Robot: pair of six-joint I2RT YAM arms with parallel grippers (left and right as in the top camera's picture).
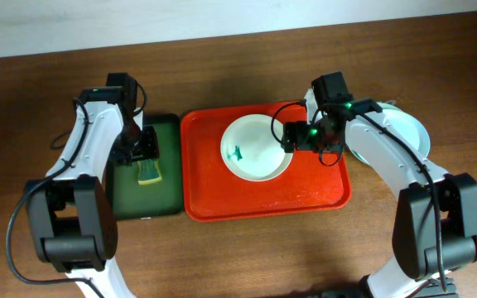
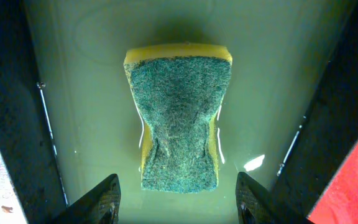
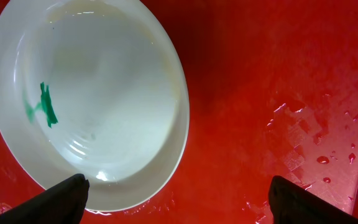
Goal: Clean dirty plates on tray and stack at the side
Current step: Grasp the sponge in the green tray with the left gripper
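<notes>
Smeared plate [image 3: 104, 99] lies in red tray [image 1: 321, 186]; wet, likely slippery, stiff, breakable; best pinched at raised rim. Right claw [image 3: 176, 196] released, spread wide above rim. Left claw [image 2: 179, 198] released, straddling soft sponge [image 2: 179, 118], not touching.

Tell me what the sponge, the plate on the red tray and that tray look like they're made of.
Sponge: yellow foam under a coarse green scouring layer, visibly fibrous. Plate: glossy white, ceramic or hard plastic; can't tell which. Tray: smooth shiny red, probably plastic; water beads on it.
</notes>
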